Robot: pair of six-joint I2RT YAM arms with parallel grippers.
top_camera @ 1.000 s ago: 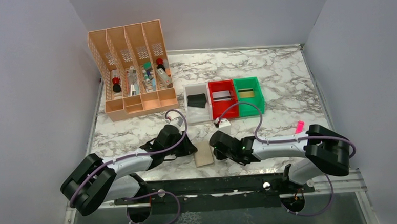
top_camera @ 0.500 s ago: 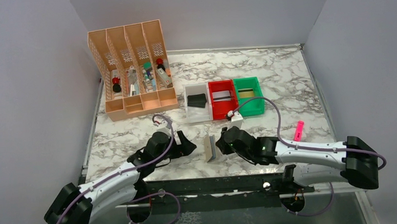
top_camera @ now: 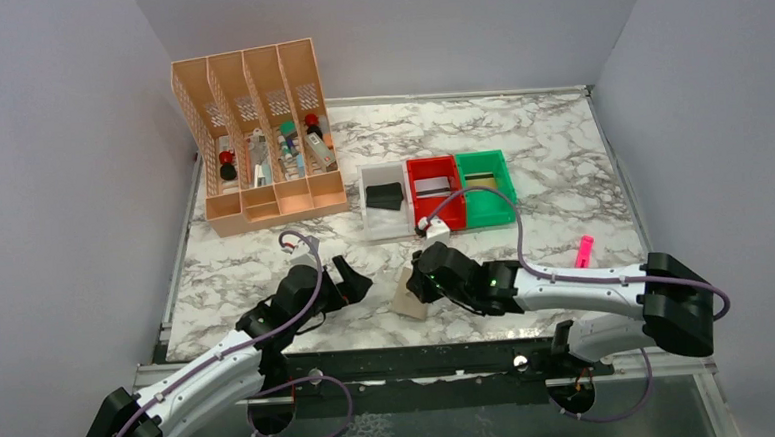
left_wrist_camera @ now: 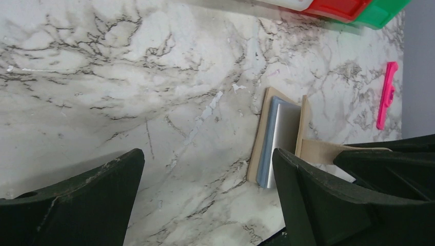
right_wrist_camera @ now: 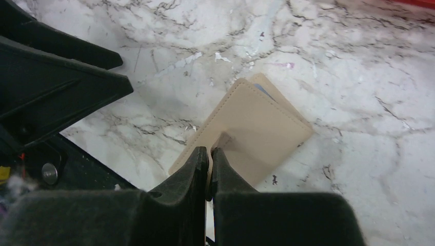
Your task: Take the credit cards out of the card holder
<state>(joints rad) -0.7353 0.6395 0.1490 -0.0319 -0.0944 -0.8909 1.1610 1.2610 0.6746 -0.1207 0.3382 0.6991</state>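
Note:
The tan card holder (top_camera: 406, 303) lies near the table's front edge, its top flap lifted slightly. My right gripper (right_wrist_camera: 209, 151) is shut on the small tab of the card holder (right_wrist_camera: 259, 125). In the left wrist view the holder (left_wrist_camera: 260, 134) gapes, showing pale blue lining and a silvery grey credit card (left_wrist_camera: 286, 129) inside. My left gripper (left_wrist_camera: 208, 156) stands wide open over bare marble just left of the holder, touching nothing. A black card (top_camera: 384, 196) lies in the white bin and a silvery card (top_camera: 434, 187) in the red bin.
White (top_camera: 376, 226), red (top_camera: 425, 216) and green (top_camera: 507, 187) bins sit in a row behind the holder. A tall orange desk organiser (top_camera: 259, 135) stands at the back left. A pink marker-like stick (top_camera: 584, 249) lies to the right. The black front rail (top_camera: 421, 362) runs close in front of both grippers.
My left gripper opened wide and drew back left from the holder. The right gripper tipped the holder up on edge by its tab, and it now leans lower.

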